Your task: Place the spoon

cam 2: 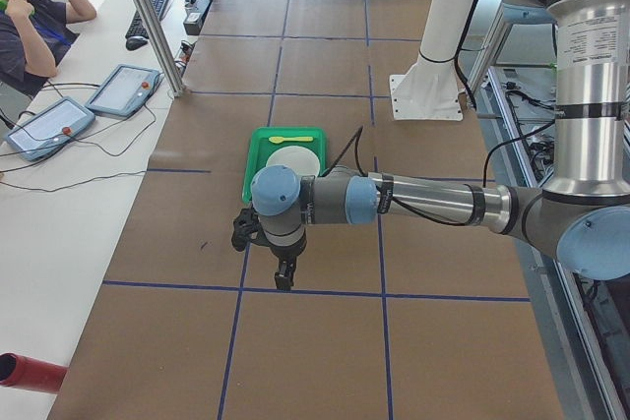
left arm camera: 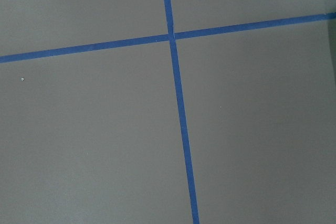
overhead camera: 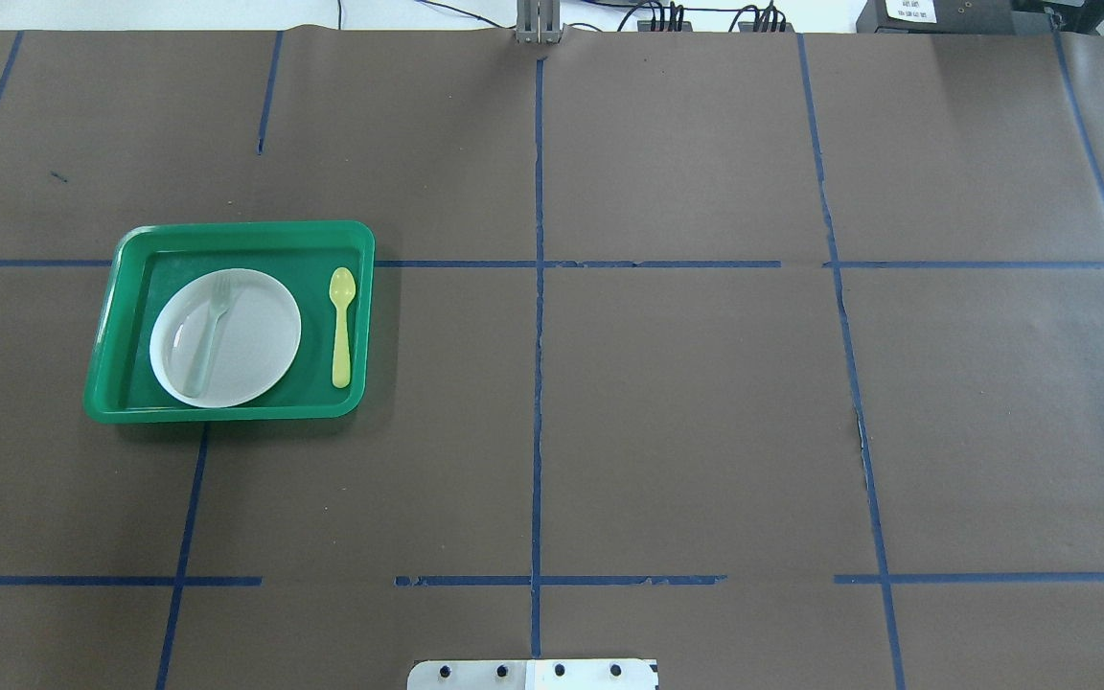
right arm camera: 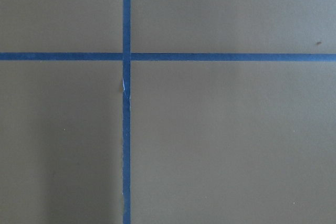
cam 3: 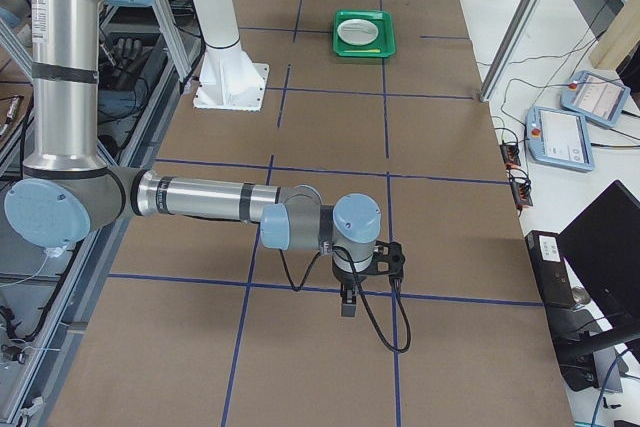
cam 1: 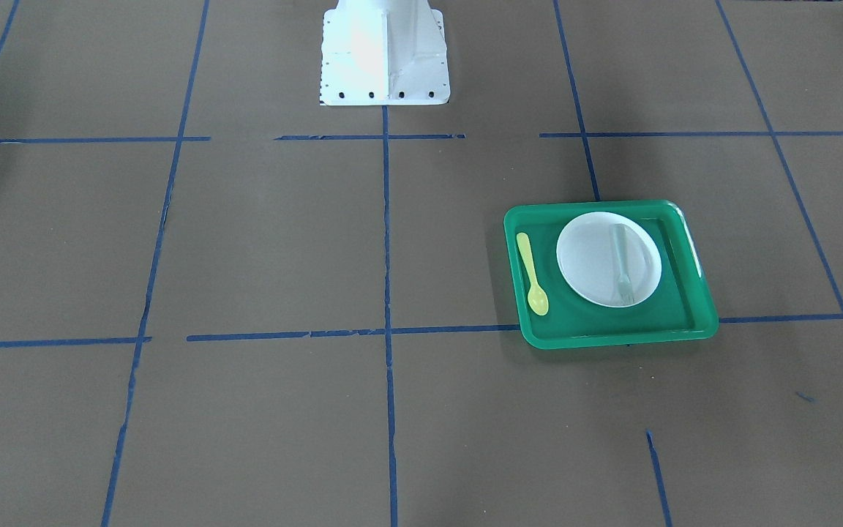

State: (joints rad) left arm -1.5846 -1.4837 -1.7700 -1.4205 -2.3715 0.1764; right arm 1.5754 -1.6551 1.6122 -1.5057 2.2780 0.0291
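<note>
The yellow spoon [cam 1: 531,272] lies flat in the green tray [cam 1: 612,338], on the tray floor beside the white plate [cam 1: 593,267]. In the overhead view the spoon [overhead camera: 342,326] lies at the tray's [overhead camera: 226,414] right side, its bowl pointing away from the robot. A pale grey-green fork [overhead camera: 207,331] lies on the plate [overhead camera: 250,350]. My left gripper [cam 2: 283,278] points down over bare table, short of the tray. My right gripper [cam 3: 347,303] points down far from the tray. Whether either is open, I cannot tell. Both wrist views show only brown table and blue tape.
The white robot base [cam 1: 383,55] stands at the table's edge. Blue tape lines cross the brown table. An operator [cam 2: 30,17] sits beside the table with tablets [cam 2: 123,90].
</note>
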